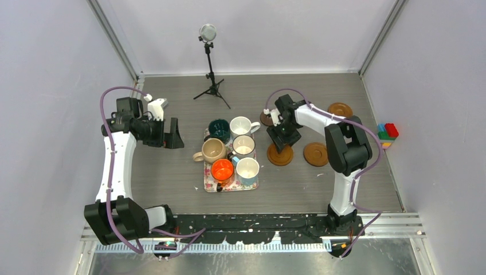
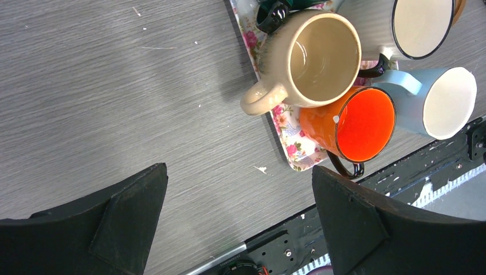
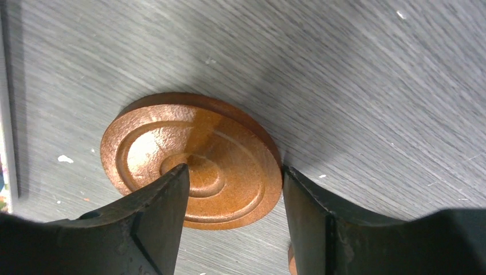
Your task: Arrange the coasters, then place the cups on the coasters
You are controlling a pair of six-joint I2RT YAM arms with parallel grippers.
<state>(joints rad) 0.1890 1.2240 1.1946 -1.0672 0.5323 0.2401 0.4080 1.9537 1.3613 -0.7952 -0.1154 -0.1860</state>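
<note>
Closest in, the left gripper (image 2: 239, 172) hangs with its claw spread to the full over bare table (image 2: 114, 86), holding nothing. I judge it parked beside the tray, ready for the mugs once the discs are laid. Just to its right the floral tray (image 2: 293, 150) carries all six cups (image 1: 243, 145) packed together. The beige mug (image 2: 321, 57) pokes its handle past the tray's left edge, so no cup has been placed yet. Right of the tray, the right gripper (image 3: 235, 169) is low over an orange-brown coaster (image 3: 166, 143) lying flat on the table. Its jaws stand apart, one finger above the disc's middle and the other at its rim, and no pinch shows, which reads as a set-down. A darker disc (image 1: 266, 118) sits just behind that wrist. Further right lie a ringed coaster (image 1: 316, 154) and, well behind it, a far coaster (image 1: 340, 109), spaced, I think, to leave room for a mug on each.
</note>
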